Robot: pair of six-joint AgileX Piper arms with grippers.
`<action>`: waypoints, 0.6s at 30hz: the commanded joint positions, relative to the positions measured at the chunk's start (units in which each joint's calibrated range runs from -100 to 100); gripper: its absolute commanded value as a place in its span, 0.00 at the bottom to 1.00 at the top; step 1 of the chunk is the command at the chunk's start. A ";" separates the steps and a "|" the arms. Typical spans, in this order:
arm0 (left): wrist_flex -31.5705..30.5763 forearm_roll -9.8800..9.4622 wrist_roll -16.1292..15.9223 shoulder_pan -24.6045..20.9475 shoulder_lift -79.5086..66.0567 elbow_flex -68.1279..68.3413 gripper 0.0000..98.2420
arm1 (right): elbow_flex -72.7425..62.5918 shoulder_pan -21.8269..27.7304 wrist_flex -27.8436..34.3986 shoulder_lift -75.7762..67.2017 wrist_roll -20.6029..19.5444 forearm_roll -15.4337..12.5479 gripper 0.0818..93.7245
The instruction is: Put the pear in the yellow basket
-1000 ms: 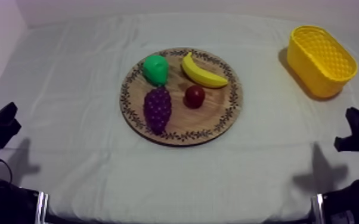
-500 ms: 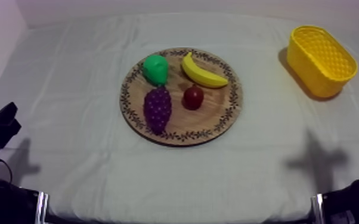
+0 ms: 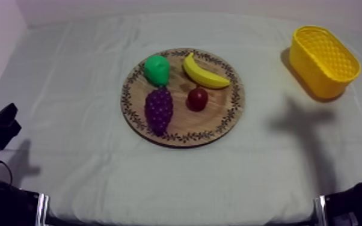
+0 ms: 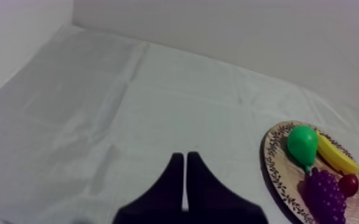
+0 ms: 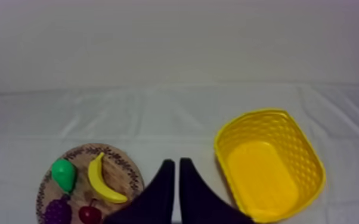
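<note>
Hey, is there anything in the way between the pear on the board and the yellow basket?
Only the banana: it lies on the wooden board right beside the pear, on the side toward the yellow basket. Lifted above it, the pear likely meets nothing else visible before the basket.

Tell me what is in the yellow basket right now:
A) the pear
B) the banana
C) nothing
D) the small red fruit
C: in the right wrist view the basket has a bare floor, and in the top view the pear lies on the board.
</note>
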 commanded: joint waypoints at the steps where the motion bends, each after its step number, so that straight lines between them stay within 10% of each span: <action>1: -0.01 0.02 0.02 -0.01 0.00 0.05 0.00 | -6.84 -1.28 0.82 7.55 -0.95 0.38 0.00; 18: -0.01 0.02 0.02 -0.01 0.00 0.05 0.00 | -22.39 -10.41 2.68 33.79 -6.82 1.41 0.01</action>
